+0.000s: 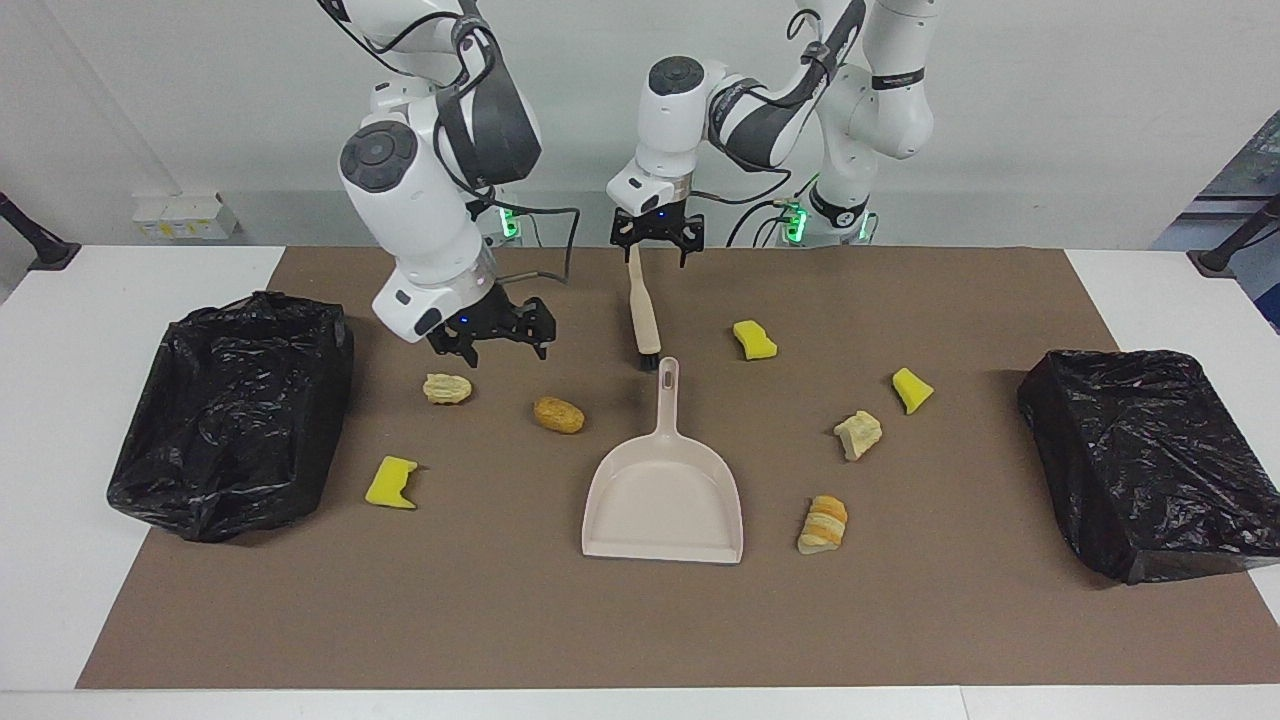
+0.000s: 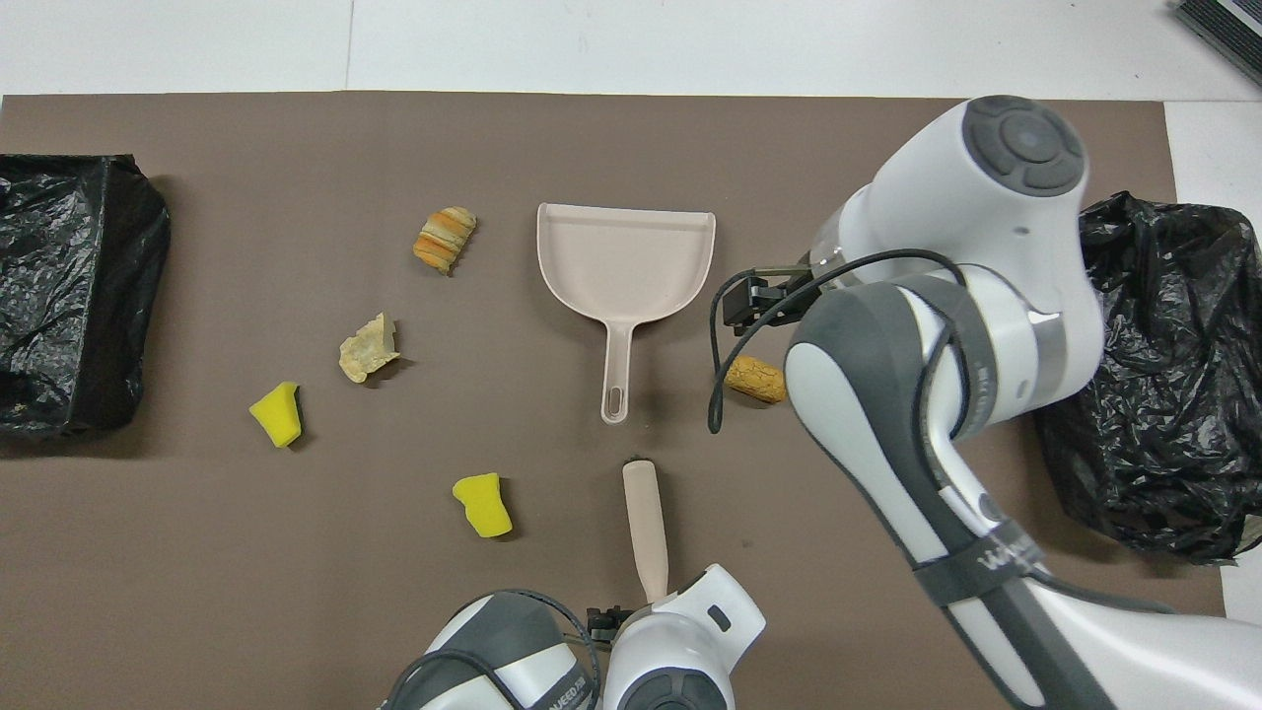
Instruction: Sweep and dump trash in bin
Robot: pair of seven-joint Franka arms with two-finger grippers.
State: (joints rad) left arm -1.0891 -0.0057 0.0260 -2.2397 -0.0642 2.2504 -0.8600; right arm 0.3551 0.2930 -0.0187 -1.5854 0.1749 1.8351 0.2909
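Scraps lay scattered over the brown mat (image 1: 640,620) on the bench (image 1: 60,420): toward the right arm's end, a pale bread piece (image 1: 447,388), a brown nugget (image 1: 558,414) and a yellow sponge chunk (image 1: 391,483); toward the left arm's end, a sponge chunk (image 1: 755,340) near the brush, another sponge chunk (image 1: 911,390), a torn bread piece (image 1: 858,434) and a striped roll (image 1: 824,524) just beside the dustpan (image 1: 664,500). The dustpan sat mid-mat, its handle pointing toward the robots, with the brush (image 1: 642,310) lying just nearer to them, bristle end close to the handle's tip. Black-bagged bins stood at each end of the mat, one at the right arm's end (image 1: 235,410) and one at the left arm's end (image 1: 1150,460). The left hand (image 1: 657,240) hung over the brush's handle end, fingers apart, holding nothing. The right hand (image 1: 490,335) hovered high over the mat near the nugget, on the side of it away from the robots, fingers spread, holding nothing.
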